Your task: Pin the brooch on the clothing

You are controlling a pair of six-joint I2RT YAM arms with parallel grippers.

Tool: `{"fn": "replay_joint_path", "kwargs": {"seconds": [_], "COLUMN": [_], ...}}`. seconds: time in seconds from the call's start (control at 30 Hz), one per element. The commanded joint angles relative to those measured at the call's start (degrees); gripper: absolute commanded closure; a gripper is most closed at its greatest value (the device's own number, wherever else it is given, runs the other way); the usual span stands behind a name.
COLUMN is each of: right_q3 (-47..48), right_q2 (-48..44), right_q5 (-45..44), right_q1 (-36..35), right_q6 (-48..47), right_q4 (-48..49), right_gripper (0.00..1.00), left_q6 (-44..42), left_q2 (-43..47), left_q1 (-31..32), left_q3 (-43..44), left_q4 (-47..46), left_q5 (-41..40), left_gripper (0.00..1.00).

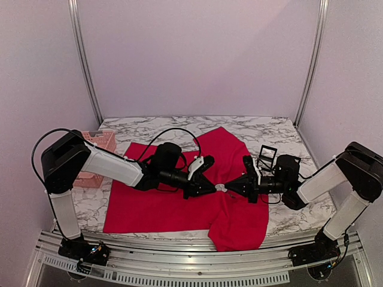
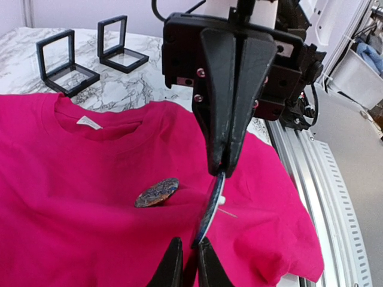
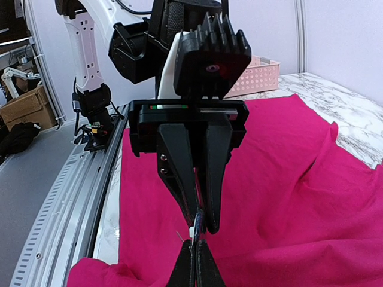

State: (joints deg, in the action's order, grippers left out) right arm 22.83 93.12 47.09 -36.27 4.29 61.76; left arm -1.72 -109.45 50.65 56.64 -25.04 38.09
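Red shirt (image 1: 149,206) spread on marble table (image 1: 137,124), left gripper (image 2: 191,254) and right gripper (image 2: 220,168) tip to tip over it, only the right pinched tight on thin brooch (image 2: 208,209), second brooch (image 2: 157,192) lying on shirt nearby

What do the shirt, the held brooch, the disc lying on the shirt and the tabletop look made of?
The clothing: soft matte red knit fabric; it wrinkles and drapes. The brooch, seen edge-on: bluish glossy rim, thin metallic-looking pin. The disc: hard, glossy, patterned, perhaps enamelled metal; it catches light. The table: smooth marble-look surface, white with grey veins; stone or laminate, cannot tell.
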Motion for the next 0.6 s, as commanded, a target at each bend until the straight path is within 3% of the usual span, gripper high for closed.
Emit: {"fn": "replay_joint_path", "kwargs": {"seconds": [0.0,0.13,0.2,0.3,0.47,0.5,0.57], "right_q3": [-0.33,-0.22,-0.24,-0.13,-0.07,-0.01,-0.11], "right_q2": [0.47,0.57,0.44,0.22,0.04,0.11,0.01], "right_q5": [1.28,1.16,1.08,0.9,-0.39,-1.63,-4.15], "right_q1": [0.02,0.05,0.06,0.05,0.0,0.04,0.01], "right_q6": [0.89,0.6,0.54,0.46,0.36,0.21,-1.71], "right_q4": [1.44,0.7,0.69,0.6,-0.2,-0.9,-3.64], "right_gripper": [1.0,1.0,1.0,1.0,1.0,0.95,0.73], "left_q6": [0.23,0.34,0.77,0.61,1.41,2.7,5.97], "left_q2": [-0.65,0.18,0.36,0.38,0.38,0.42,0.46], "left_q1": [0.56,1.06,1.11,1.11,1.11,1.11,1.03], "left_q3": [0.99,0.08,-0.02,-0.08,-0.04,-0.02,0.11], "left_q4": [-2.69,-3.44,-3.57,-3.42,-3.34,-3.33,-2.92], "left_q5": [2.44,5.5,4.98,4.04,4.15,3.81,3.69], "left_gripper": [0.89,0.77,0.82,0.98,1.0,1.0,1.0]}}
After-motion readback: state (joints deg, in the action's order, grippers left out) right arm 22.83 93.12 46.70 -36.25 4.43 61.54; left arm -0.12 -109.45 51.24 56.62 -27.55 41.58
